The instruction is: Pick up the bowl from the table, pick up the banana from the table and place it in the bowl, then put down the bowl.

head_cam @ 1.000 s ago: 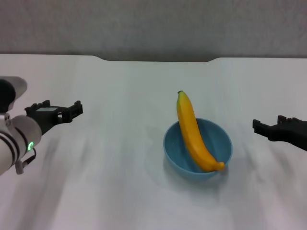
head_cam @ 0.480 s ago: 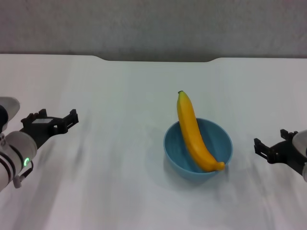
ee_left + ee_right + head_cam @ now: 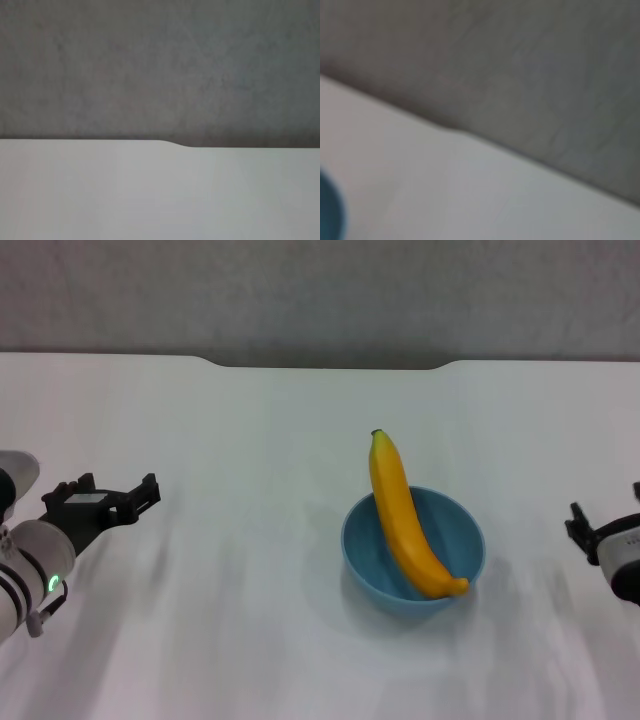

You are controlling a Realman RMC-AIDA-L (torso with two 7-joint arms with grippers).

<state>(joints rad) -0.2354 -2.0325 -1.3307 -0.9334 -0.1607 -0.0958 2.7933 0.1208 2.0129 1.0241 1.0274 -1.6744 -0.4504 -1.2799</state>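
The right gripper [image 3: 582, 527] is cut by the head view's edge. In the blurred right wrist view, only a sliver of the bowl [image 3: 329, 212] shows.

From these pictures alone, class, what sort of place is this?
Probably a robot test bench, not a kitchen: a bare white table against a plain grey wall, with only a bowl holding a banana.

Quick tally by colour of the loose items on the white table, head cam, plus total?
Light blue: 1, the round glossy light-blue bowl, standing on the white tabletop.
Yellow-orange: 1, the long curved yellow-orange banana, lying in the bowl with its dark-tipped stem end out over the far rim.
Total: 2.
Left gripper and right gripper are off to either side, holding nothing.
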